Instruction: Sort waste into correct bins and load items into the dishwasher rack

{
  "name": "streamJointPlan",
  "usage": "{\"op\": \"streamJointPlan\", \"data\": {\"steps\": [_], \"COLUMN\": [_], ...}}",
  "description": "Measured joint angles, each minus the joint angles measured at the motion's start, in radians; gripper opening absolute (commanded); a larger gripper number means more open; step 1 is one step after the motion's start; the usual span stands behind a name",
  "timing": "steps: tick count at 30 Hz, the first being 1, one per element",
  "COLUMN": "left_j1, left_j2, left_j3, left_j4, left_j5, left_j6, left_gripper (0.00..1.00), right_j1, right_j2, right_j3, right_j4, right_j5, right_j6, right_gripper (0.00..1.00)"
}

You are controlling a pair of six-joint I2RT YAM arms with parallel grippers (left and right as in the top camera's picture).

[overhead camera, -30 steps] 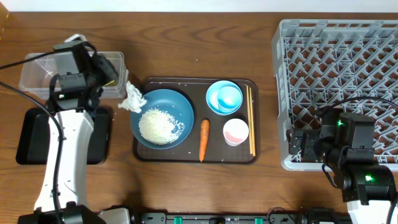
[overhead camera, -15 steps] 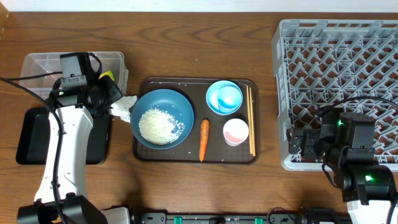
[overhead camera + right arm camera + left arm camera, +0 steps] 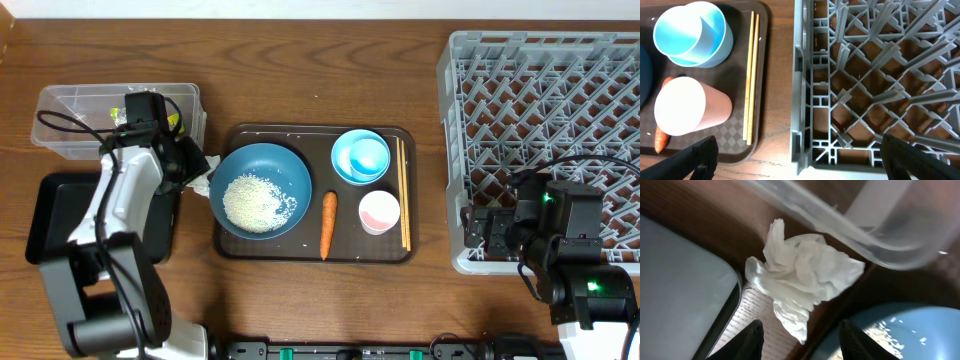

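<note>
A crumpled white wrapper scrap lies on the wood between the clear tub, the black tray and the dark-blue bowl. My left gripper is open just short of it, not touching; overhead it covers most of the scrap. The dark-blue bowl holds the rice. The carrot, light-blue bowls, cup and chopsticks sit on the brown tray. My right gripper is open and empty at the rack's front-left corner.
The clear tub at the back left holds a yellow scrap. The black tray lies in front of it. The brown serving tray is in the middle, and the rack fills the right side.
My left wrist has swung right and toward the front, from over the tub to over the white scrap. The scrap has shifted a little left, off the bowl's rim. The right arm has not moved.
</note>
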Motion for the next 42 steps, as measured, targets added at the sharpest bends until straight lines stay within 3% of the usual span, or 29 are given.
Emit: {"op": "streamJointPlan", "data": {"steps": [4, 29, 42], "left_j1": [0.0, -0.001, -0.002], "left_j2": [0.031, 0.102, 0.105], "left_j3": [0.0, -0.001, -0.001], "left_j4": [0.015, 0.037, 0.036], "left_j5": [0.0, -0.001, 0.0], "left_j6": [0.002, -0.002, -0.002], "left_gripper": [0.63, 0.63, 0.15], "right_j1": [0.0, 0.0, 0.0], "right_j2": [0.0, 0.0, 0.0], "right_j3": [0.0, 0.0, 0.0], "right_j4": [0.0, 0.0, 0.0], "right_j5": [0.0, 0.0, 0.0], "right_j6": [0.0, 0.0, 0.0], "right_gripper": [0.99, 0.99, 0.99]}}
